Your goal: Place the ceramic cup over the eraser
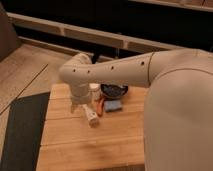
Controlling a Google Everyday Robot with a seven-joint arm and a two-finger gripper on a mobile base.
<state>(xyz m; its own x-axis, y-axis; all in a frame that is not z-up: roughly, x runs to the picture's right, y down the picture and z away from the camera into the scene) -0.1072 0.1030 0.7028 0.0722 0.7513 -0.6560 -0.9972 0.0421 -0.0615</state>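
Wooden boards make up the table (75, 145), and the big white arm (130, 72) bends over it and points down near the back edge. At the low end of the arm is the gripper (81, 103), well above the wood. It is spread wide and I see nothing in it. The ceramic cup (94, 89) is the small pale cup standing upright just beside the gripper, on the side where the black bowl (114, 91) sits and a little farther back. It is so close that I cannot tell if they touch. The cup is round, so it has no long side to line up with. I think the gripper only has to shift toward the bowl, go down and close around it. In front of the bowl lie a blue pad (114, 106) and something orange (100, 106), and a white bar (91, 116) lies tilted just in front of the gripper. I cannot pick out the eraser for sure — it may be hidden by the arm or lost among those small things. I think the cup is not picked up yet, so the grab comes first
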